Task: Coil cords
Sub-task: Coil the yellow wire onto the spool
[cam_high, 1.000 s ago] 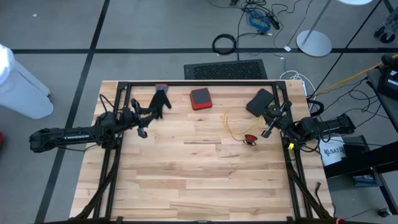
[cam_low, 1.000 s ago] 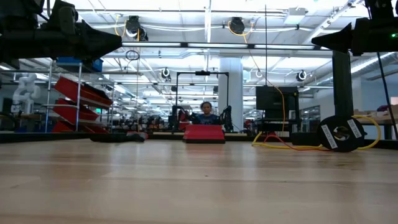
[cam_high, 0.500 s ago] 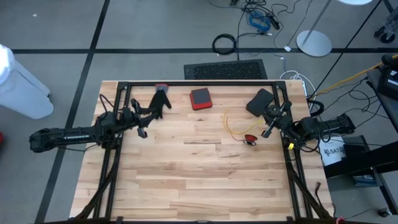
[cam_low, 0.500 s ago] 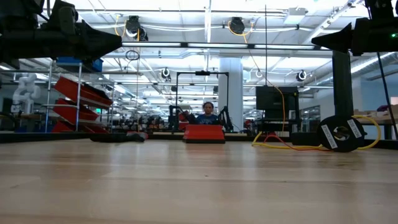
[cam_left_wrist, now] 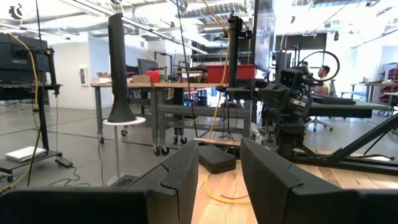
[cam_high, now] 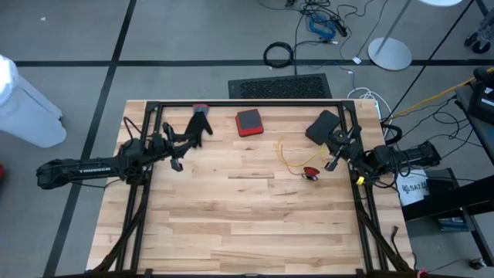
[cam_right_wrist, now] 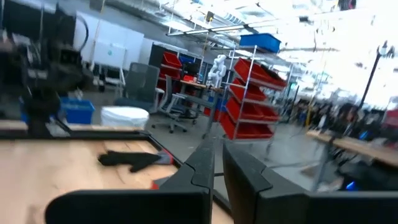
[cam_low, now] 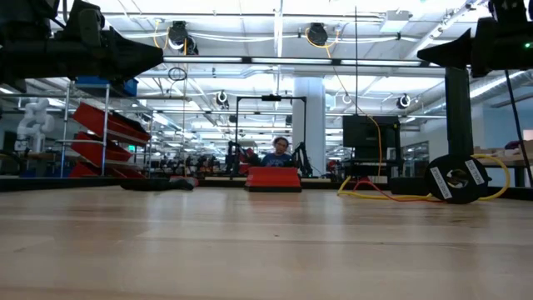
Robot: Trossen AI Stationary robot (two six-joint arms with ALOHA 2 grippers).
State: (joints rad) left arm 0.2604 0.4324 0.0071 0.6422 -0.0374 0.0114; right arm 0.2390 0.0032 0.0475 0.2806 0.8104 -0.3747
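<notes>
Faint white lettering on the left arm (cam_high: 85, 164), too small to read. Long thin yellow cord (cam_high: 289, 158) lying in loose loops on the wooden desk (cam_high: 247, 216), toward its right rear, near a black case (cam_high: 323, 126); a small red-tipped piece (cam_high: 310, 171) at the cord's near end. Red case (cam_high: 249, 122) and black glove (cam_high: 197, 128) along the far edge. Left pincer (cam_high: 177, 164) raised beside the glove, fingers parted, empty. Right pincer (cam_high: 330, 162) lifted just beside the red-tipped piece, fingers almost together, gripping nothing.
</notes>
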